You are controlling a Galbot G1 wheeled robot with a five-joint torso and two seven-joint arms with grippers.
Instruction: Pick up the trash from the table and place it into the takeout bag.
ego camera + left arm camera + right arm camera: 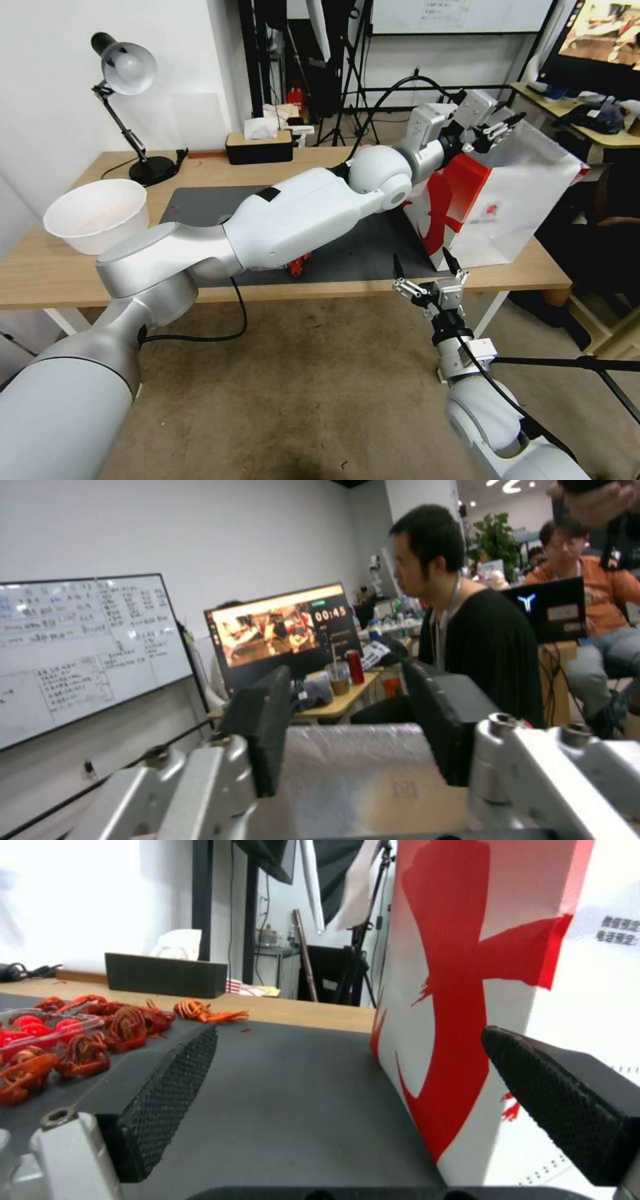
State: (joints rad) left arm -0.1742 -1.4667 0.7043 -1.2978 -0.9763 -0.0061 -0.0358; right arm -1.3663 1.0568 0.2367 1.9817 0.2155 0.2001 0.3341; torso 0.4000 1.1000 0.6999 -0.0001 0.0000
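- Left gripper (495, 131) is up over the open top of the takeout bag (507, 207), fingers spread, nothing between them.
- Right gripper (427, 267) hovers at the table's (60, 267) front edge, just beside the bag's lower corner, wide open and empty.
- Bag stands upright at the right end of the dark mat (200, 203).
- Red crayfish leftovers (80, 1035) lie on the mat, well apart from the bag.
- White bowl (97, 215) sits on the table's left end.

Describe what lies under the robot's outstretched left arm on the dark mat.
Under the left arm, a bit of red shellfish scraps pokes out on the mat. The right wrist view shows more scraps, some in a clear tray. The arm covers the rest from above.
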